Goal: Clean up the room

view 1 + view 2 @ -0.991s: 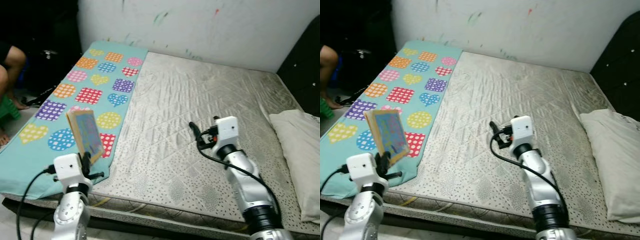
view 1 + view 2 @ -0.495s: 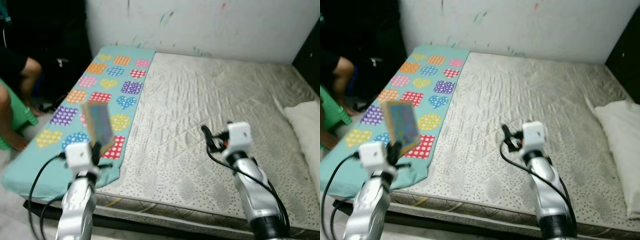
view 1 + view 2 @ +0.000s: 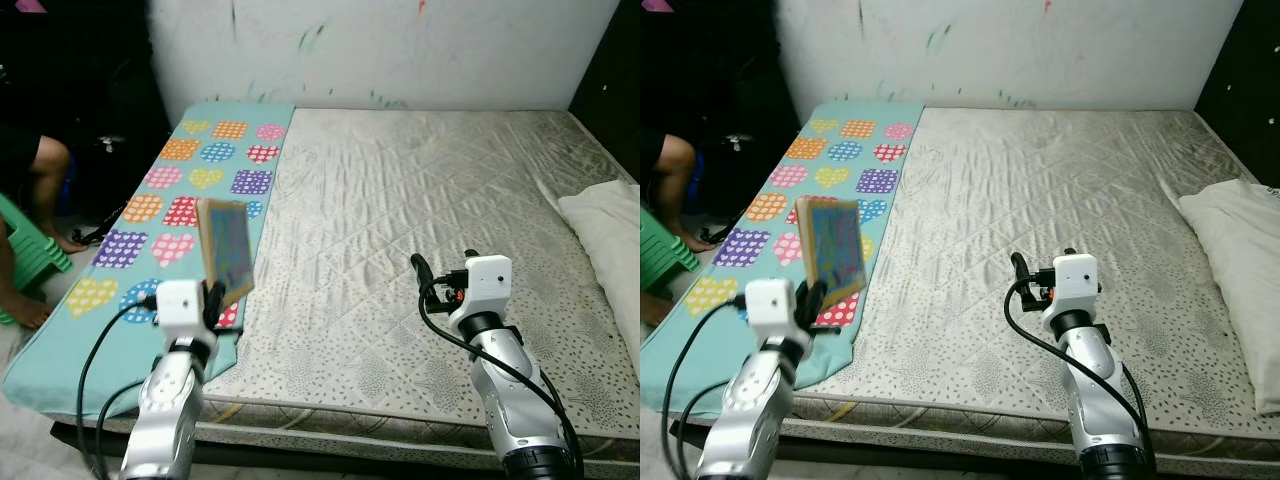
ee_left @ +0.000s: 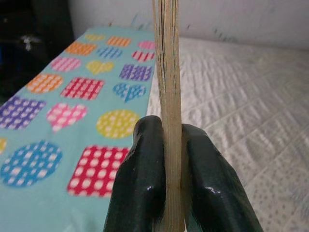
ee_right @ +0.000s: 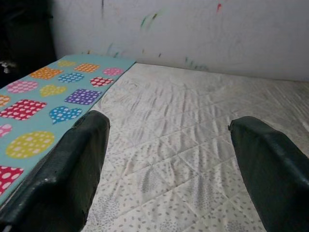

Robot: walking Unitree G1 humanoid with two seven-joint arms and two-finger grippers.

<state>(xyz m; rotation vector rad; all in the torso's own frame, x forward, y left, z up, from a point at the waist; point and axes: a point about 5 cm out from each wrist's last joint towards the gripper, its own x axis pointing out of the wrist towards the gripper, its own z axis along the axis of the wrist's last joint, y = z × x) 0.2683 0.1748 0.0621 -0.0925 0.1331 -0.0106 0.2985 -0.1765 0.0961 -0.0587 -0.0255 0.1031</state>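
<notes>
the left gripper [image 4: 166,193] pinches a thin book [image 3: 226,252] upright above the near edge of the mattress [image 3: 420,200], over its patterned teal cloth [image 3: 150,215], while the right gripper [image 5: 169,169], fingers spread, hovers mid-mattress.

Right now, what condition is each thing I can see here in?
Book: held upright above the bed's edge, clamped at its lower edge.
Left pincer: shut on the book.
Right pincer: open, empty, over the mattress.
Patterned mat: spread flat.
Pillow: lying on the mattress.
</notes>
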